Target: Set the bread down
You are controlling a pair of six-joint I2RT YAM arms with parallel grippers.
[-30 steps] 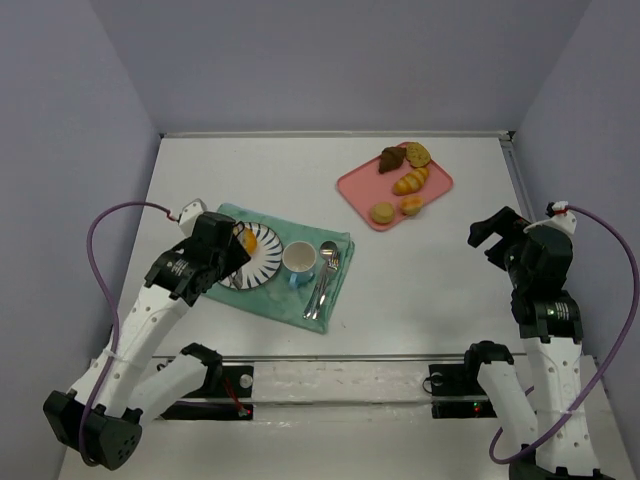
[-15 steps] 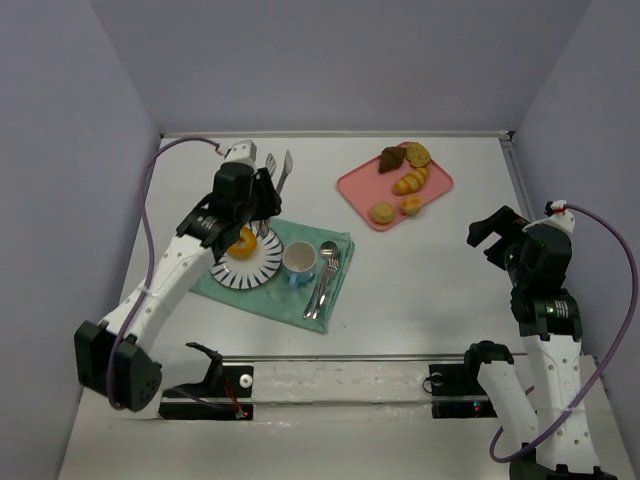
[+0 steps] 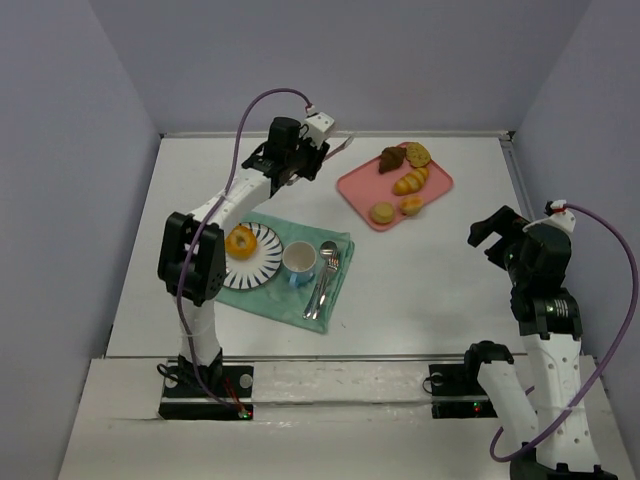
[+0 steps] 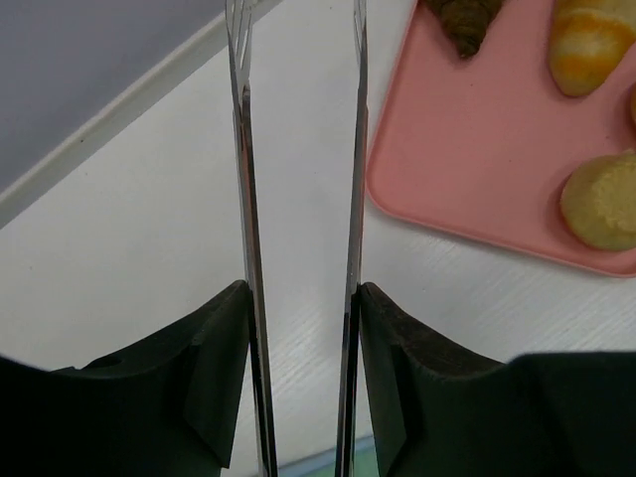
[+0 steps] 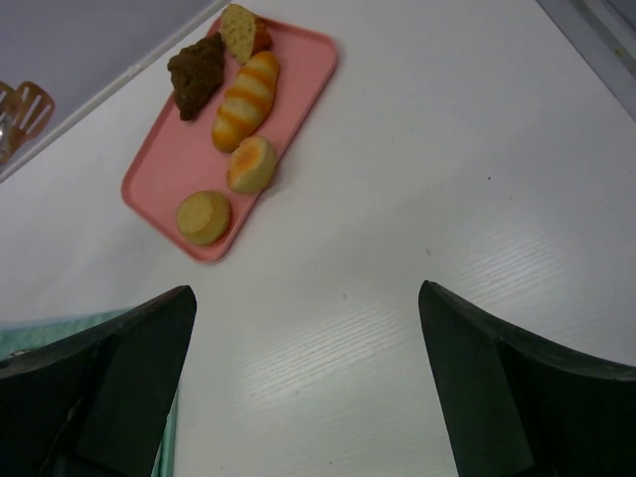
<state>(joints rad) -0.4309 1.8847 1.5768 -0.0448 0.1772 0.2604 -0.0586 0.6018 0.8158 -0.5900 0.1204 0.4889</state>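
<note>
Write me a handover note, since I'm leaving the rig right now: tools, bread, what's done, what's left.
Left tool: half open, holding the tongs, out over the table beside the pink tray.
Right tool: open, empty, over bare table on the right side.
Bread: lying on the striped plate, which sits on the green cloth; nothing touches it.
Done: bread placed and let go.
Left: probably only putting down the tongs and bringing the left tool back.
</note>
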